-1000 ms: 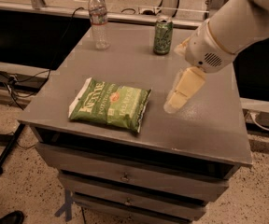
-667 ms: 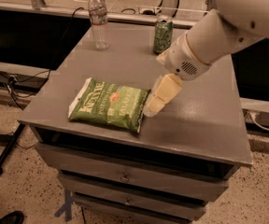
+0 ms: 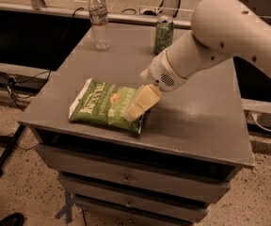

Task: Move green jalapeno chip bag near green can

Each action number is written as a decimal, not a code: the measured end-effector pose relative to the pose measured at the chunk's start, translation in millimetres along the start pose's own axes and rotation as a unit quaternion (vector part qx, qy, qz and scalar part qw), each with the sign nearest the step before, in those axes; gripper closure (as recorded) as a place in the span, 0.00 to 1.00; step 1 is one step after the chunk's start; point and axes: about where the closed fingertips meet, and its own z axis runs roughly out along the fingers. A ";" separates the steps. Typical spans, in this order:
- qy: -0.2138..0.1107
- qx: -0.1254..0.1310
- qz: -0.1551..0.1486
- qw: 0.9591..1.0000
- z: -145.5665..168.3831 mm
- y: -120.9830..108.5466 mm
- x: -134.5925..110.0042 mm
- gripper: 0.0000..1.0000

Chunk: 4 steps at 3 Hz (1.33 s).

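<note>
Atop cabinet [image 3: 199, 114], gripper [image 3: 136, 110] over edge of grn Kettle chip bag [image 3: 101, 105].

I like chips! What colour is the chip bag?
The chip bag is light green with white lettering, camera view; gripper over its right end.

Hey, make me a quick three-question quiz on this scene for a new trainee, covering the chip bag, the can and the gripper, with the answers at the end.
1. True or false: the green can stands upright near the back edge of the table.
2. Multiple choice: the gripper is at
A) the right end, as the camera sees it, of the green jalapeno chip bag
B) the green can
C) the water bottle
3. Fill the blank: the green jalapeno chip bag lies ___ on the table, near its front edge.

Key: 1 true; 2 A; 3 flat.
</note>
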 end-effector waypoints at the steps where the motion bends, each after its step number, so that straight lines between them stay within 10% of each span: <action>1: -0.005 -0.016 0.012 1.000 6.4 3.6 -6.3 0.38; 2: -0.002 -0.025 0.022 0.999 -0.3 6.8 -11.4 0.62; 4: -0.006 0.057 0.055 0.997 -79.9 -22.9 11.0 1.00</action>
